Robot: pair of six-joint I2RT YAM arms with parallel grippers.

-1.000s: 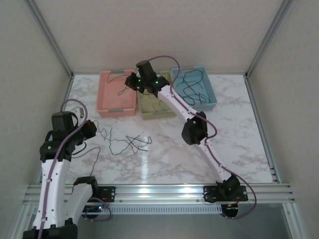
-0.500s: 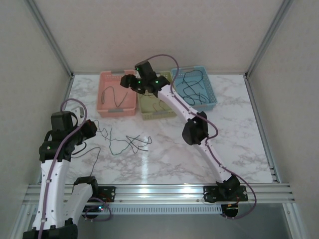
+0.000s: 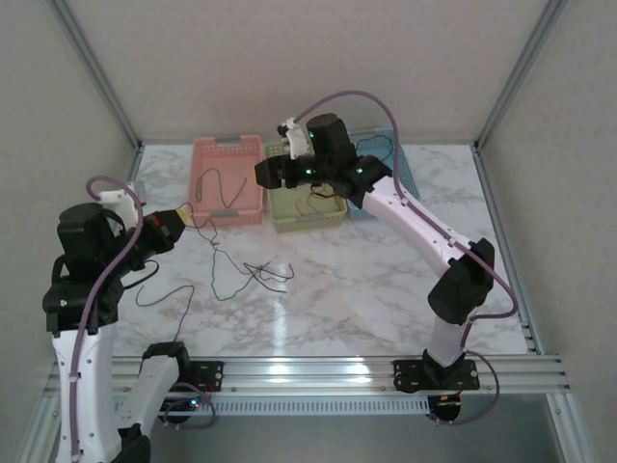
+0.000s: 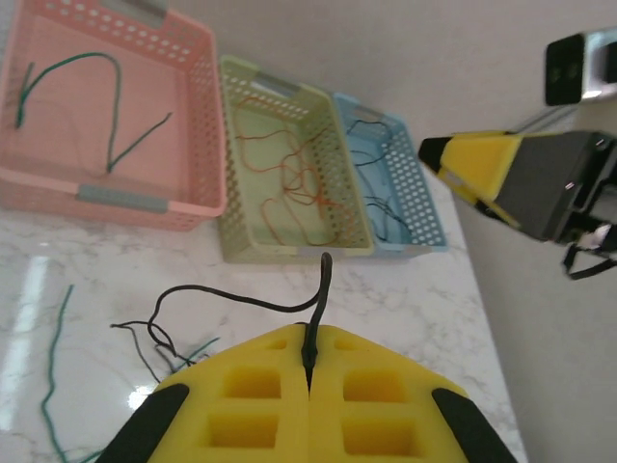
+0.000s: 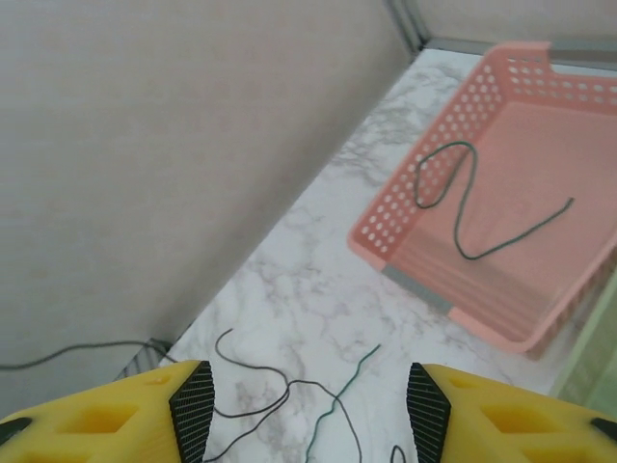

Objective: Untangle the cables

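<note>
My left gripper [image 3: 182, 222] hangs over the table's left side, shut on one end of a black cable [image 4: 315, 285] that trails down to a loose tangle of black and green cables [image 3: 249, 276] on the marble. My right gripper [image 3: 263, 174] hovers above the gap between the pink basket [image 3: 236, 145] and the green basket [image 3: 307, 222], its fingers open and empty [image 5: 308, 415]. One green cable [image 5: 465, 207] lies alone in the pink basket. Orange cables [image 4: 289, 178] lie in the green basket, and black ones [image 4: 381, 183] in the blue basket [image 4: 429, 227].
The three baskets stand side by side at the table's back edge. Grey walls and aluminium posts close in the left, back and right sides. Bare marble [image 3: 386, 280] spreads to the right of the tangle.
My right gripper opened, left the green cable in the pink basket and drew up and back to the right. My left gripper rose with the black cable, pulling it out of the tangle.
</note>
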